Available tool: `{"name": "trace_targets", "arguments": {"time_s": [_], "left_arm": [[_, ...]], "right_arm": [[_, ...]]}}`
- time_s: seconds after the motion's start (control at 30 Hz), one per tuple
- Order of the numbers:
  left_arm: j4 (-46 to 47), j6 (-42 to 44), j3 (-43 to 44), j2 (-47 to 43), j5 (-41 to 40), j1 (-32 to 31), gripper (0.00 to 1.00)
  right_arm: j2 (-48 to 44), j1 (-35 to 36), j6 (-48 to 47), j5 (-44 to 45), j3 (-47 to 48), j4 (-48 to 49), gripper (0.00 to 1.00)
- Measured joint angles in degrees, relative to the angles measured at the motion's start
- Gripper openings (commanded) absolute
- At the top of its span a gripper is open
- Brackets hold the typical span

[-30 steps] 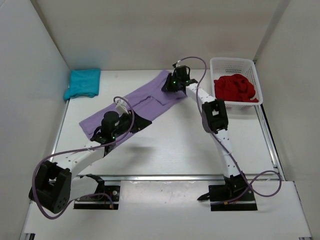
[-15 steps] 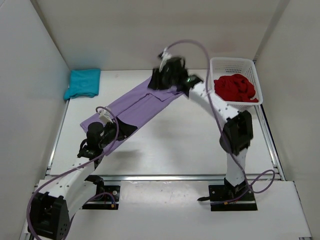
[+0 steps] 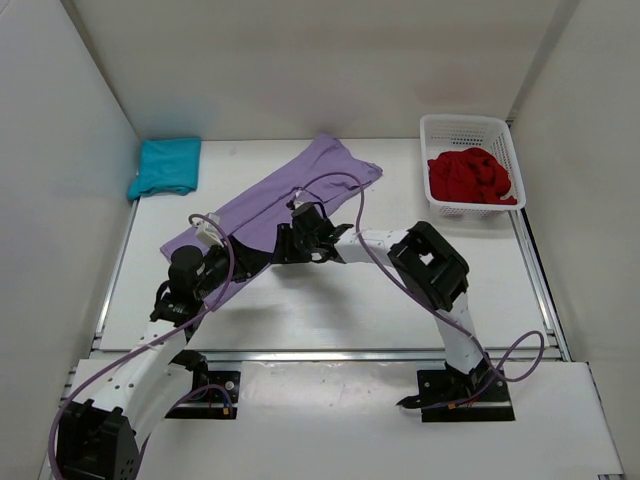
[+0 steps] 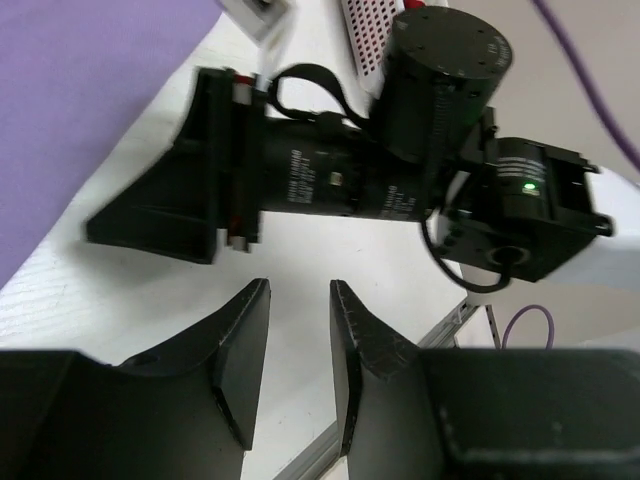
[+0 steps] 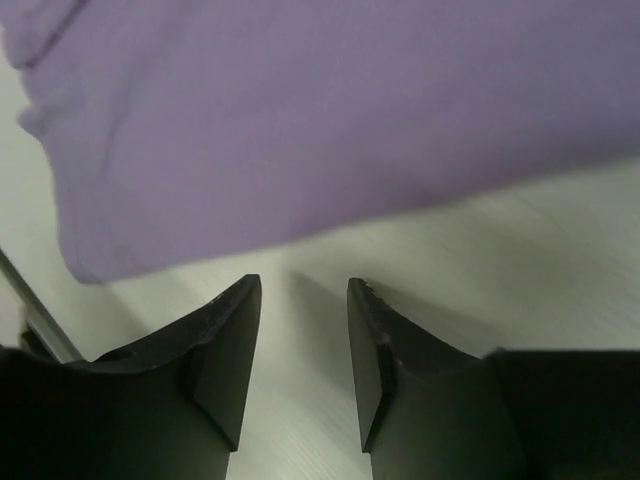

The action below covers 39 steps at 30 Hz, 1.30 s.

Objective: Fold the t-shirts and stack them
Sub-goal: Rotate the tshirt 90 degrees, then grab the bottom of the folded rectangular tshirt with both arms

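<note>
Left gripper [image 4: 298, 335]: fingers parted by a narrow gap, nothing between them, well above the bare white table [image 3: 360, 300]. Right gripper [image 5: 300, 330]: also slightly parted and empty, tips over the tabletop just near of the lavender-purple cloth t-shirt [image 5: 320, 120].

The two grippers meet nose to nose; the right one's black body lies across just beyond the left fingertips. Cannot tell if they touch.

The purple shirt lies flat on a diagonal, near-left to far-right. Open table runs near and right of the grippers, out to the metal rail [image 3: 350, 352].

The teal-turquoise cloth t-shirt [image 3: 165, 165] sits folded in the far-left corner by the left wall [image 3: 60, 200], well apart. The red cloth t-shirt [image 3: 468, 175] is bunched in the white plastic lattice basket [image 3: 460, 125], far right.

From above, both arms cover the purple shirt's near edge. The left wrist view catches only a corner of it. The right wrist view is soft, with the hem hard to trace.
</note>
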Motion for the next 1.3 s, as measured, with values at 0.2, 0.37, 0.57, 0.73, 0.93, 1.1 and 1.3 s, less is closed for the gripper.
{"name": "trace_targets", "arguments": {"time_s": [0.2, 0.37, 0.57, 0.73, 0.93, 1.1, 1.3], "left_arm": [[0.0, 0.0, 0.0, -0.1, 0.0, 0.0, 0.41], [0.0, 0.1, 0.0, 0.4, -0.2, 0.0, 0.41], [0.1, 0.7, 0.0, 2.7, -0.7, -1.1, 0.41], [-0.3, 2.6, 0.0, 7.6, -2.6, -6.9, 0.44], [-8.2, 8.6, 0.0, 12.3, -8.2, -13.2, 0.56], [-16.2, 11.5, -0.2, 13.5, -13.4, -19.5, 0.63], [-17.1, 11.6, -3.7, 11.9, -13.0, -20.2, 0.64]], "right_arm": [[7.1, 0.9, 5.4, -0.5, 6.8, 4.4, 0.08], [8.3, 0.3, 7.4, -1.6, 7.4, 5.2, 0.00], [-6.4, -6.3, 6.6, -4.2, -15.3, 9.9, 0.00], [-25.2, -26.6, 3.6, -9.9, -37.1, 9.1, 0.51], [-41.2, -30.9, -1.6, -8.9, -47.9, 1.6, 0.50], [-56.4, -25.2, -0.2, -4.3, -55.7, -7.1, 0.46], [-69.9, -17.1, 6.3, 0.2, -61.2, -16.3, 0.43]]}}
